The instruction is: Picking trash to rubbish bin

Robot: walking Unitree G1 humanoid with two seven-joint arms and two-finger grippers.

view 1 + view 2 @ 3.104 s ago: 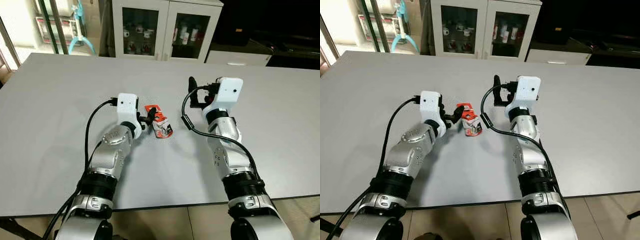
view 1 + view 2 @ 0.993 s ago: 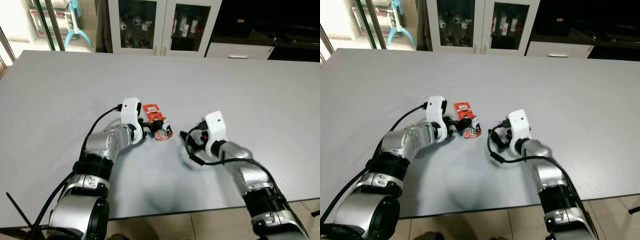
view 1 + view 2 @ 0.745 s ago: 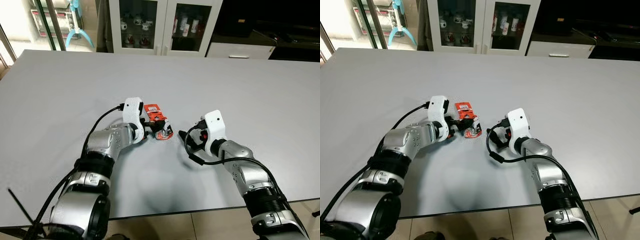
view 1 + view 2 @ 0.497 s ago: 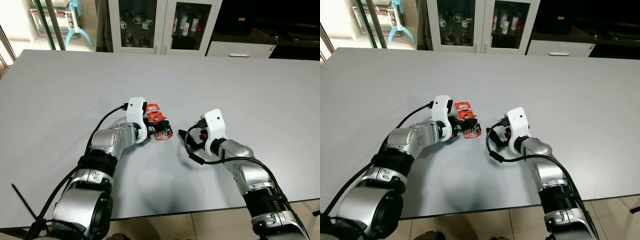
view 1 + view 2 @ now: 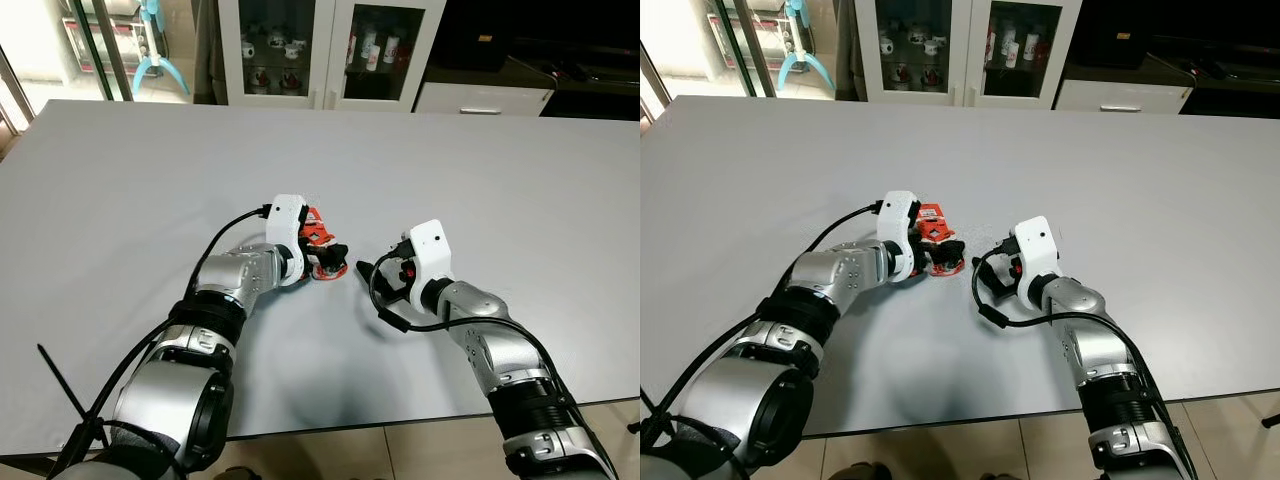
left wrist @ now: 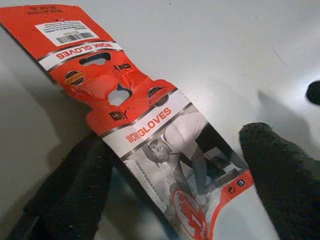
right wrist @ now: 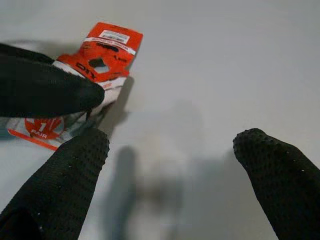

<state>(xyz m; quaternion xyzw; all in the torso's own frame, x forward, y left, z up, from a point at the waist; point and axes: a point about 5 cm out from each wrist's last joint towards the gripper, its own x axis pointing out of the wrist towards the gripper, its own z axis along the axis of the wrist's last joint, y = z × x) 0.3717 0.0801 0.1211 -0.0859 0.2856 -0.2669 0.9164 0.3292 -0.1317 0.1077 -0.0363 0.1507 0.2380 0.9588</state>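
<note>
Our left wrist view reads "WORK GLOVES" on the red cardboard glove label point(image 6: 150, 135), lying mid-table between our left gripper point(image 6: 175, 200)'s parted fingers. Our right gripper point(image 7: 175, 165), open, rests just right of it. From the head views, fingers hide the label on the grey table point(image 5: 120, 180); a white glass-door cabinet point(image 5: 330, 50) stands beyond.

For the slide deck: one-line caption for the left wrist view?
Left claw open astride a red work-gloves packaging card lying on the grey table.
</note>
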